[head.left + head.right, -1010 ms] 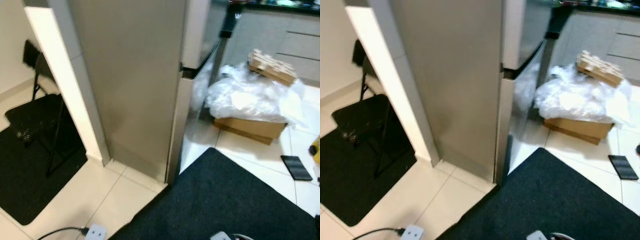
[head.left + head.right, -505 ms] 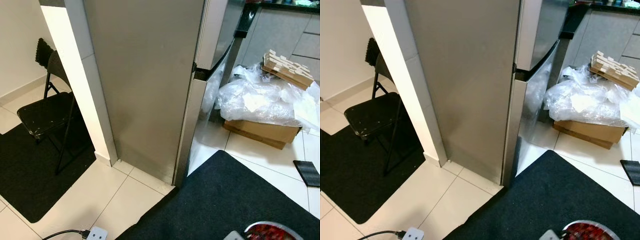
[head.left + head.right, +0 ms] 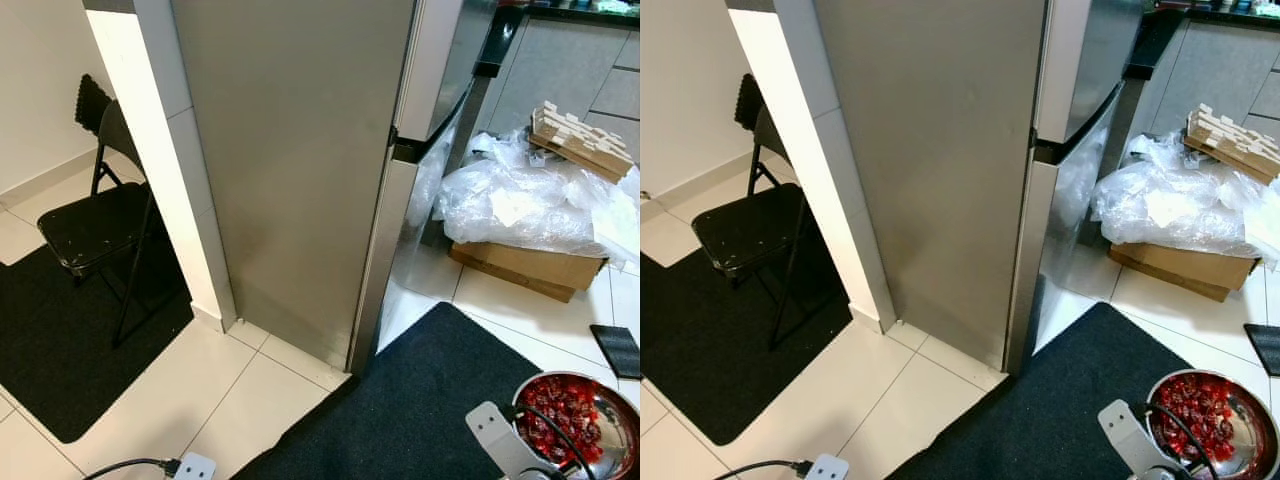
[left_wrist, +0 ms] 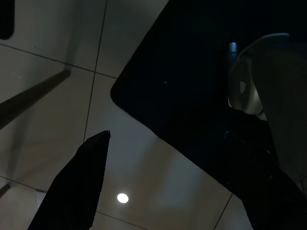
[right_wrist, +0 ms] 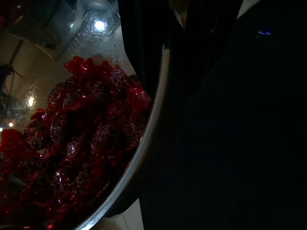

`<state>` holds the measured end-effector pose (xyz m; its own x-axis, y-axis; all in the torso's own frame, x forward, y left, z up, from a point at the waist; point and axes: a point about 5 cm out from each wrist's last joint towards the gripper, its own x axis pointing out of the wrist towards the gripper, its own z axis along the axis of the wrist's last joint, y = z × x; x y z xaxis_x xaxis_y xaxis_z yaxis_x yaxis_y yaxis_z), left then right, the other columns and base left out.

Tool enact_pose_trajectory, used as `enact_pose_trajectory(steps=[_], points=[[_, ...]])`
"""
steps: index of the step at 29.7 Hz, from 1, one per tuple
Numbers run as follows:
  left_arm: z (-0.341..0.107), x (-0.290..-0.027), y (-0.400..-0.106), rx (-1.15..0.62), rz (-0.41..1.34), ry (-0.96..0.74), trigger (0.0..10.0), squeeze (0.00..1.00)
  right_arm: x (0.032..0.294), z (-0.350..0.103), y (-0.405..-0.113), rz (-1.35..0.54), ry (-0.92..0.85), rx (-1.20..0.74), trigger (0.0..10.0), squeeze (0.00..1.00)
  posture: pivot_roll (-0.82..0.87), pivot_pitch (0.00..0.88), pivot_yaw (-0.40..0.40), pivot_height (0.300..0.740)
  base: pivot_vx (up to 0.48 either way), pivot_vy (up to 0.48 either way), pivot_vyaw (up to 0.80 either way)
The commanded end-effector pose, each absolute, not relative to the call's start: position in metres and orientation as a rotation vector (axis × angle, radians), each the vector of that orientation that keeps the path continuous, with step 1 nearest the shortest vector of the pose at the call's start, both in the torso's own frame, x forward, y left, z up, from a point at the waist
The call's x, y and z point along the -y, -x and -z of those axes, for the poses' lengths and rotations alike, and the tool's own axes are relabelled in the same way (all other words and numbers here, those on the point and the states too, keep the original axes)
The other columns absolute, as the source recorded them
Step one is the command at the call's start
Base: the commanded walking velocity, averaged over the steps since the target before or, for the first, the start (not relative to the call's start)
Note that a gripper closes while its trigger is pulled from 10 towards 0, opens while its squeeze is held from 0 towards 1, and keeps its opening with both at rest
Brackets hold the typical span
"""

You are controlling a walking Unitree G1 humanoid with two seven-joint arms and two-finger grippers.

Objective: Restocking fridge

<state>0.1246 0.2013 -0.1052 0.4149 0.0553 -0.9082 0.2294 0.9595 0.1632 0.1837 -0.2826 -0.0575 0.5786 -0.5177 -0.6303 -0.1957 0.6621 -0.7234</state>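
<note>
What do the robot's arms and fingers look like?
The right arm has a flat silver-grey plate with two small holes, and a thin black cable curves over it. The left gripper has long, black, pointed fingers. The right gripper's finger is black too, very dark in its wrist view.

My head views: fridge [image 3: 300,170] top cut by upper edge, doors seen edge-on, front mostly out of sight. Steel bowl [image 3: 610,400] of red wrapped sweets [image 3: 560,420] cut by lower right corner. Right arm bracket [image 3: 495,432] clipped by bottom edge. Cardboard box [image 3: 520,265] largely buried under clear plastic sheeting [image 3: 510,205]. Flat dark item [image 3: 618,348] on floor cut by right edge, can't identify. Left wrist view very dark; left fingers [image 4: 76,187] just silhouette. Right wrist view: sweet labels unreadable.
</note>
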Motion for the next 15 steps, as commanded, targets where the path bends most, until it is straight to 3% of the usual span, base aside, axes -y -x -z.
enact_pose_trajectory(steps=[1, 10, 15], points=[[0.1051, -0.2044, -0.1235, -1.143, 0.107, -0.29, 10.0, 0.0, 0.2779, 0.058, -0.1854, 0.23, 0.843, -0.943, 10.0, 0.0, 0.01, 0.0, -0.001, 0.74, 0.0, 0.0, 0.0], [0.1044, -0.2035, -0.1259, -1.135, 0.108, -0.296, 10.0, 0.0, 0.2745, 0.0613, -0.1818, 0.223, 0.816, -0.955, 10.0, 0.0, 0.01, 0.0, -0.001, 0.74, 0.0, 0.0, 0.0], [0.1045, -0.2026, -0.1262, -1.134, 0.11, -0.299, 10.0, 0.0, 0.275, 0.061, -0.1825, 0.218, 0.817, -0.958, 10.0, 0.0, 0.01, 0.0, -0.001, 0.74, 0.0, 0.0, -0.64]])
